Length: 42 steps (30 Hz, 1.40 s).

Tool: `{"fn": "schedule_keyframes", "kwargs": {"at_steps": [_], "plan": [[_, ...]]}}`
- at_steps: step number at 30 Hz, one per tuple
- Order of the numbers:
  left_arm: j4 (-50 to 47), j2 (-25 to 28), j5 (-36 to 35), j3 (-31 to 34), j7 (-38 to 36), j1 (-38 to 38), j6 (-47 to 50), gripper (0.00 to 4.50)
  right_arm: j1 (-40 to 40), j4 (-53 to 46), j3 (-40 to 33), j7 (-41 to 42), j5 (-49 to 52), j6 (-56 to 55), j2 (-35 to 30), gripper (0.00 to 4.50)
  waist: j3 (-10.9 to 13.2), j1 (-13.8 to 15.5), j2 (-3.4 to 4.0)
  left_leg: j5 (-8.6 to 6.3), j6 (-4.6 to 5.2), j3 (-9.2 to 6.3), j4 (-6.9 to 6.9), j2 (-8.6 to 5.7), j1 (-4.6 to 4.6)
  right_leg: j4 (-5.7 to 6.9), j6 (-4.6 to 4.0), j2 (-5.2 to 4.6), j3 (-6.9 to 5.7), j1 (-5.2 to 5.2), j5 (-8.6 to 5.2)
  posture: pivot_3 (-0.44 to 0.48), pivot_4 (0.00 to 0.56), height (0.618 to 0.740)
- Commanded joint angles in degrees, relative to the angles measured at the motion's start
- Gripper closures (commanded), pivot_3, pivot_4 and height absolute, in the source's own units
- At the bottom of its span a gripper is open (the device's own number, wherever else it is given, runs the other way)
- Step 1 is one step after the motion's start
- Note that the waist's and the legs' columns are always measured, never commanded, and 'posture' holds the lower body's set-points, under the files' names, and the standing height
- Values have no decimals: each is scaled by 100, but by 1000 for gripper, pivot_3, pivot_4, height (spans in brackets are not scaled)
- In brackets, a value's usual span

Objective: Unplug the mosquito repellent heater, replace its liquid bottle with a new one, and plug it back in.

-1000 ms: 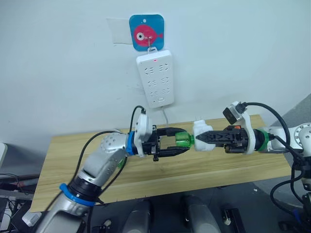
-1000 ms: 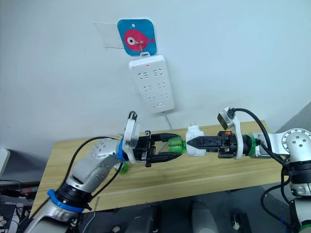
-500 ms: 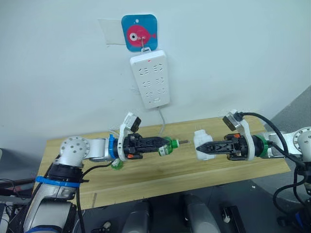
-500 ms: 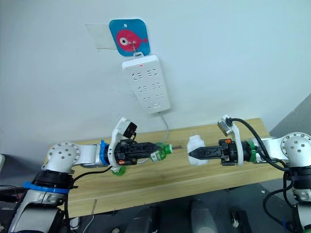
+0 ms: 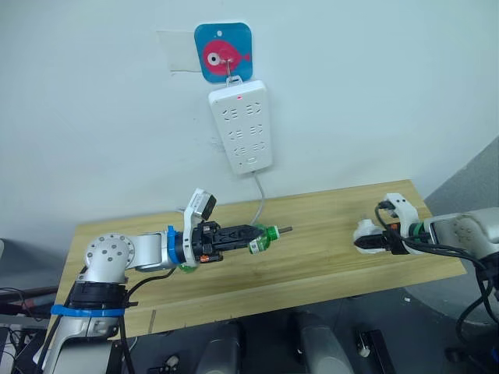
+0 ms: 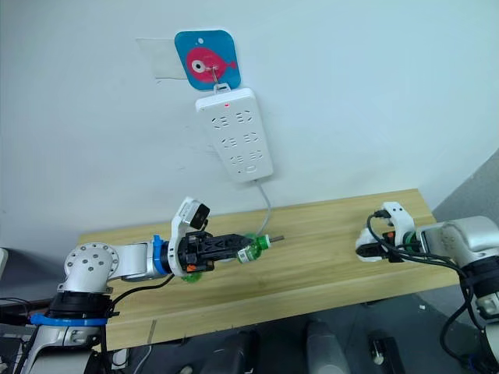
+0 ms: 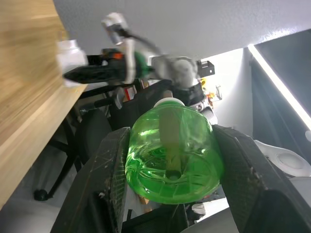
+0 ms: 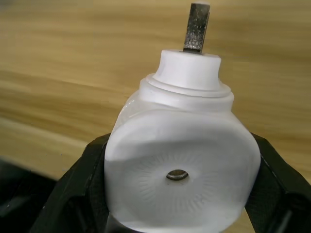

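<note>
While my left gripper [image 5: 248,234] is clamped on the green liquid bottle [image 5: 263,236], fingers pressed against both sides of its body with the wick end pointing right, my right gripper [image 8: 177,213] holds the mosquito repellent heater [image 8: 181,167] between its two black fingers, plug prong forward. The bottle hangs over the middle of the wooden table [image 5: 312,269]; the heater sits low over the table's right end, well apart from the bottle. A second green object [image 6: 189,273] lies on the table just beside my left wrist, mostly hidden, so I cannot tell which bottle is the new one.

I judge the bottle and heater are now separated and the swap is under way. To do it well, I keep the heater's grip firm and level so it does not twist, set the held bottle down upright clear of the table's near edge, and avoid knocking the other green object. On the far wall, the white power strip [image 5: 241,126] hangs below a fish-printed hook [image 5: 224,53], its sockets free for replugging.
</note>
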Motion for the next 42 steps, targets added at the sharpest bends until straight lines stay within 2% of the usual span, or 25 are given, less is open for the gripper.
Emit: {"fn": "schedule_keyframes", "kwargs": {"at_steps": [1,5,10,16,23,25,27,34,40,42], "plan": [[-347,-46,-96,198,104,151,-49,2258,-317,684,269,302,-989,-524,164,1437,0,11,-1,0,0,1,0,1,1,0,0,0,1,0,0,-27,238,740],[-657,-38,-119,265,178,474,-64,2258,-748,2036,464,763,-1857,-1107,612,1437,1,64,-2,0,0,2,-1,-1,1,2,-2,-1,4,0,2,-3,242,740],[-878,-12,-185,344,257,699,-69,2258,-1201,3331,361,1206,-2587,-1705,1056,1437,2,158,-3,0,0,2,0,-2,2,1,-3,-1,3,1,2,29,249,740],[-1041,39,-220,387,282,857,-74,2258,-1412,3931,189,1724,-3089,-2004,1309,1437,2,221,-4,0,-1,-1,0,-3,3,1,-4,-2,2,3,3,41,249,740],[-1068,44,-193,322,196,787,-67,2258,-1418,4085,-74,1955,-3454,-2168,1439,1437,2,247,-4,0,-2,-7,1,-3,3,1,-5,-4,0,5,3,23,248,740],[-1032,36,-166,299,177,750,-63,2258,-1441,4082,-205,1985,-3483,-2193,1437,717,2,247,-4,0,-2,-6,1,-2,4,1,-5,-4,0,5,3,14,249,740],[-991,35,-148,291,150,719,-58,2258,-1450,3999,-310,2157,-3491,-2138,1392,96,2,246,-4,0,-2,-6,1,-2,4,1,-5,-4,0,5,3,0,246,740],[-791,6,-31,238,-3,562,-39,2258,-1262,2936,-707,2697,-3344,-1243,945,39,2,242,-3,0,-2,-5,1,-3,3,0,-5,-5,0,4,3,-35,238,740],[-696,61,67,325,-137,498,-68,2258,-637,555,-1255,2901,-2749,373,119,39,2,236,-3,-2,-3,-14,-2,-3,0,-2,-5,-7,-6,4,3,-76,239,740],[-937,-22,443,357,-158,483,-480,2258,-341,-459,-1887,2802,-2320,974,36,39,2,224,-3,-2,-4,-15,-2,-1,0,-3,-5,-7,-6,3,2,-81,239,740]]}}
